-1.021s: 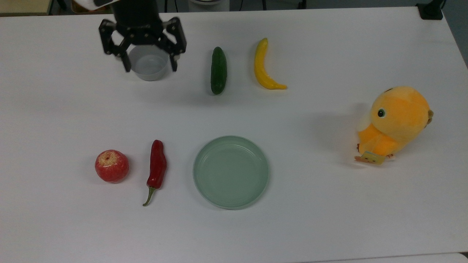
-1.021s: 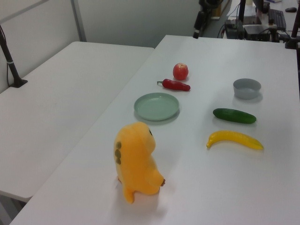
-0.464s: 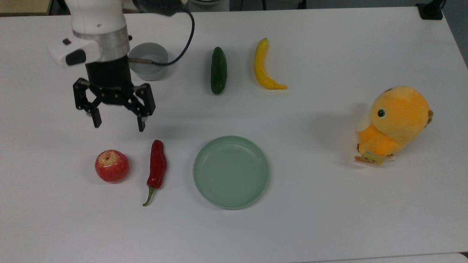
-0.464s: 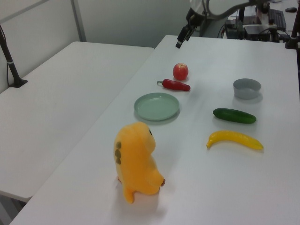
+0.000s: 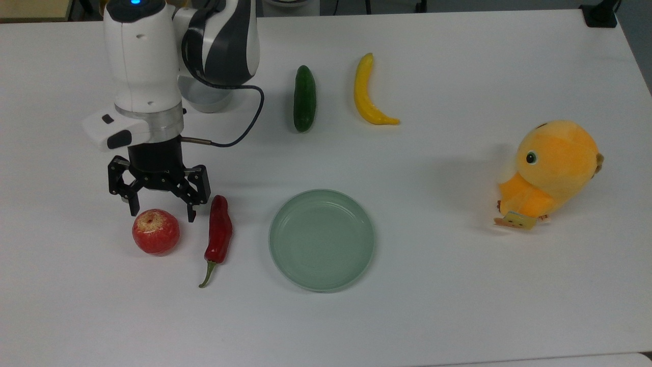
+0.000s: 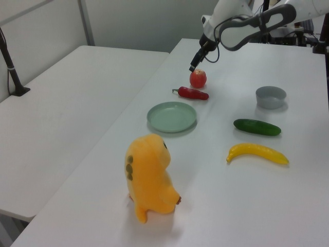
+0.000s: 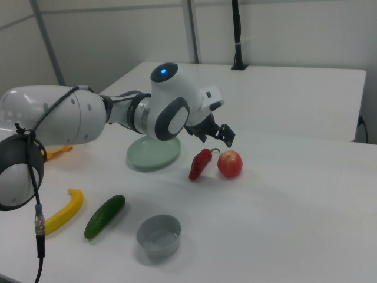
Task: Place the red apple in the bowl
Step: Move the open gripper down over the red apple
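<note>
Gripper (image 5: 159, 210) in top view hangs fingers-down w/ jaws spread wide, holding nothing, just above the red apple (image 5: 156, 231) on the white table (image 5: 458, 285); chili (image 5: 219, 237) just beside, bowl (image 5: 206, 101) behind, partly hidden by the arm. Left view: gripper (image 6: 194, 64) just above apple, grey bowl (image 6: 270, 96) well apart, second white table (image 6: 72, 98) alongside. Right view: bowl (image 7: 159, 236) fully visible, empty, nearer camera than gripper (image 7: 222, 134).

Arm reaches downward, gripper (image 5: 160, 213) fingers spread wide.

bright even overhead light | soft faint shadows | mild grain
</note>
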Controlling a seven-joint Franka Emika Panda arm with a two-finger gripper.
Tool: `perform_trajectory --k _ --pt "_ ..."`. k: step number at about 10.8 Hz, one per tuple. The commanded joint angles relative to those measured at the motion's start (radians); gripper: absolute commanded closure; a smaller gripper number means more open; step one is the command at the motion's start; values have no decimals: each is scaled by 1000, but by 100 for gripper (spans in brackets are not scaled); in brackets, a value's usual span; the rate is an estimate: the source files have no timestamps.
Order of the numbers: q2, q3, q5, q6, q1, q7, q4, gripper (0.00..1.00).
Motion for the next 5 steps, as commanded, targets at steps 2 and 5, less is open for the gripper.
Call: perform_trajectory --k 2,5 --pt "67 -7 -64 87 -9 -8 19 0" --pt "90 -7 -98 136 -25 -6 19 0"
